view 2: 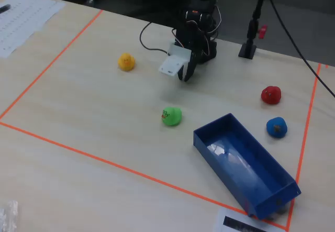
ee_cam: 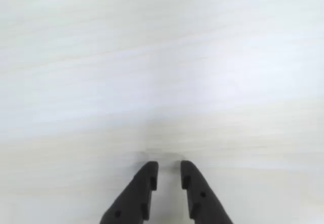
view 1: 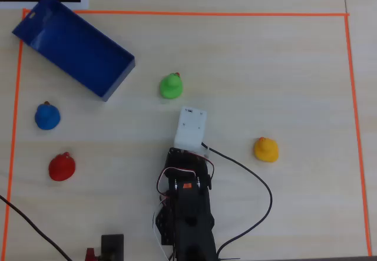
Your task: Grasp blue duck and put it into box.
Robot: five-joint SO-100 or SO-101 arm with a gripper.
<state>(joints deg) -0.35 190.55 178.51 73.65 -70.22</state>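
Observation:
The blue duck (view 1: 47,116) sits on the pale wooden table at the left in the overhead view, and at the right in the fixed view (view 2: 276,127). The open blue box (view 1: 73,46) lies empty at the upper left, close to the duck, and shows near the front in the fixed view (view 2: 246,164). My gripper (ee_cam: 169,166) hangs over bare table near the arm's base (view 2: 184,75), far from the duck. Its jaws stand a narrow gap apart with nothing between them. The wrist view shows only table.
A green duck (view 1: 171,86) sits just ahead of the white wrist camera housing (view 1: 191,128). A yellow duck (view 1: 265,149) is to the right and a red duck (view 1: 61,167) is below the blue one. Orange tape (view 1: 177,13) borders the work area. A black cable (view 1: 259,184) runs right of the arm.

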